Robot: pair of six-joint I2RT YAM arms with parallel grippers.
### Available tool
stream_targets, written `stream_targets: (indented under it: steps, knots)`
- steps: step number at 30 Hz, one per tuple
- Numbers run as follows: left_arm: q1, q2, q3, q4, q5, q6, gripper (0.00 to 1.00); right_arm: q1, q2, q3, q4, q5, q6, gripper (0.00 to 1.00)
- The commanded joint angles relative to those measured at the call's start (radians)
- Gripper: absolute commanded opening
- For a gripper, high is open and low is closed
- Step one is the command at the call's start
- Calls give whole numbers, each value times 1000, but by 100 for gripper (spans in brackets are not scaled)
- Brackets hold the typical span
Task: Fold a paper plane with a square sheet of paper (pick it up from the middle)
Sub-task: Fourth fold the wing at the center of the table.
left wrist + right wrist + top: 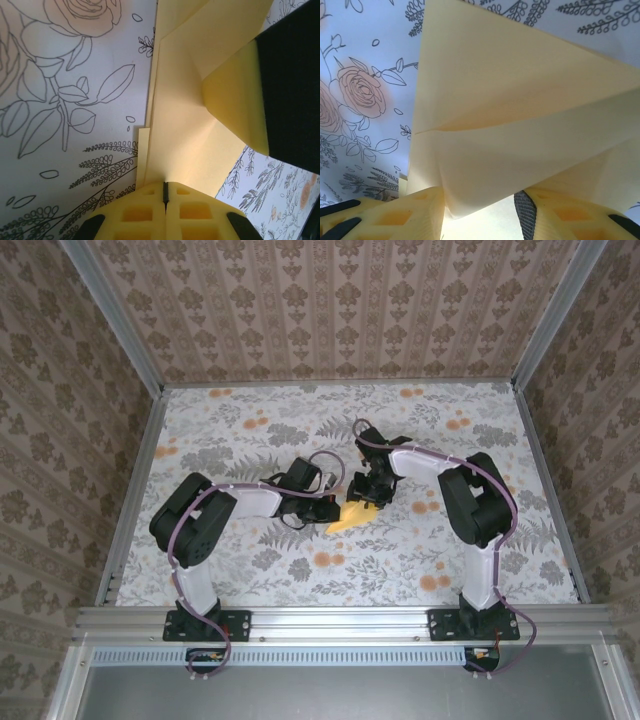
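Starting from the near edge of the table [300, 585], both arms reach inward and meet around the middle, with the paper [352, 517] between them. The left gripper [165, 192] has its jaws pressed tight together. An edge of the paper runs down into the seam between them, so it looks pinched there.

Just past it the sheet shows work already done. At least two layers lie stepped along one side, a diagonal crease crosses the upper part, and one flap stands up off the surface. From above it reads as a small wedge, its point seemingly toward the near left.

Farther on, the right gripper [482, 202] has its jaws about half apart, astride a folded flap that hangs between them. A gap of light shows beside the flap, so I judge it is not clamped.

My reading is that the task is partway. The first folds are in, but the shape is broad and loose, not a slim dart. The narrowing folds and a firm centre crease remain to be made.
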Motion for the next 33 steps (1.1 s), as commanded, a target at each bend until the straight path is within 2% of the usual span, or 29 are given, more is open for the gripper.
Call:
stream_targets:
  steps: [1, 8, 12, 29, 33]
  knots:
    - [11, -15, -3, -37, 7, -27, 0, 6, 84, -16, -58, 108, -24, 46]
    - [40, -58, -34, 138, 64, -112, 2, 19, 126, -13, -83, 163, -24, 47]
    - [37, -52, -32, 172, 84, -129, 3, 25, 137, -9, -82, 163, -24, 47]
    - [14, -1, -9, 59, 63, -90, 1, 22, 139, -21, -49, 114, 8, 47]
    - [11, 11, 4, 47, 65, -87, 1, 21, 140, -21, -45, 105, 12, 49]
